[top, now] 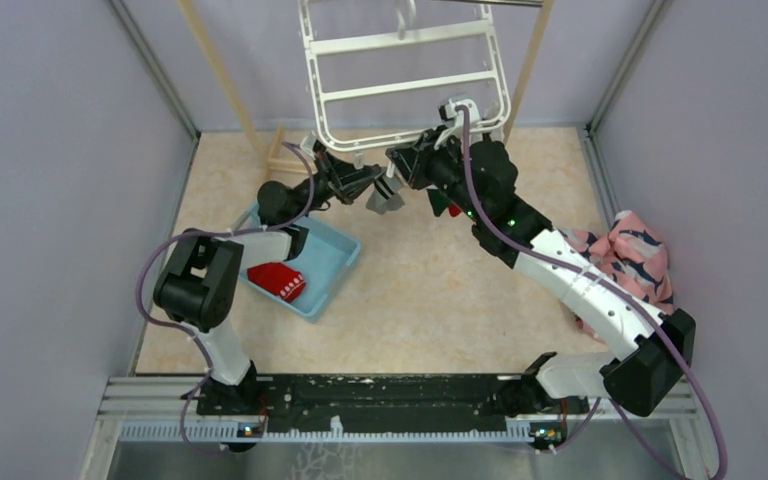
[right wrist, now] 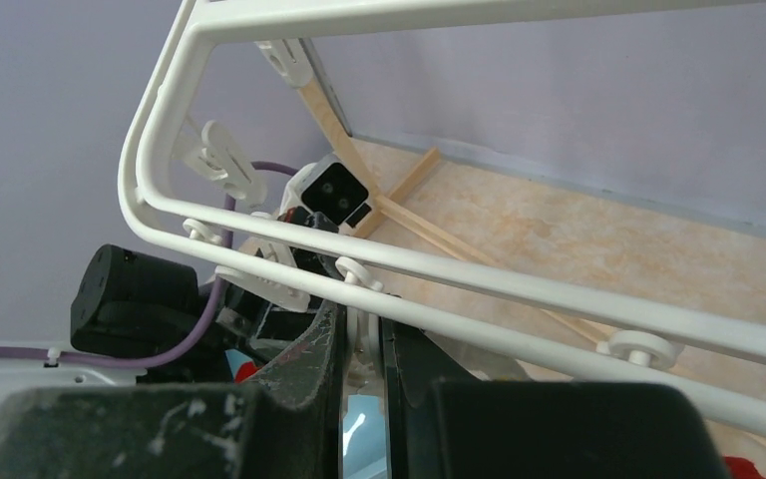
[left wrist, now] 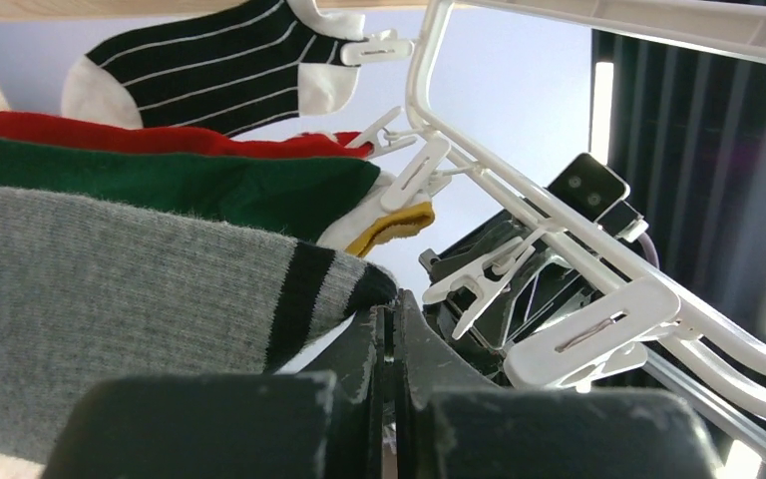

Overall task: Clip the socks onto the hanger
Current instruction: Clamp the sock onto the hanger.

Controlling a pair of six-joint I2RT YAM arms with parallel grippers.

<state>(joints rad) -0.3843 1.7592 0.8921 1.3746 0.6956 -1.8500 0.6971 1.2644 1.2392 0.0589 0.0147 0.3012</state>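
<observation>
1. Reaching upward and inward, both arms meet beneath the hanger (top: 410, 86), at its lower rail.
2. The left gripper (top: 376, 181) is pinched tight on the grey sock (top: 386, 199), hanging there.
3. The right gripper (top: 401, 169) narrowly squeezes 1 white clip (right wrist: 362, 331).

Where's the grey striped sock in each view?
Top external: grey sock hangs at centre, below the hanger.
Left wrist: it fills the left, striped end at the left pincer.
Right wrist: cannot make it out.
Shared landmark: the hanger, in all three.
</observation>
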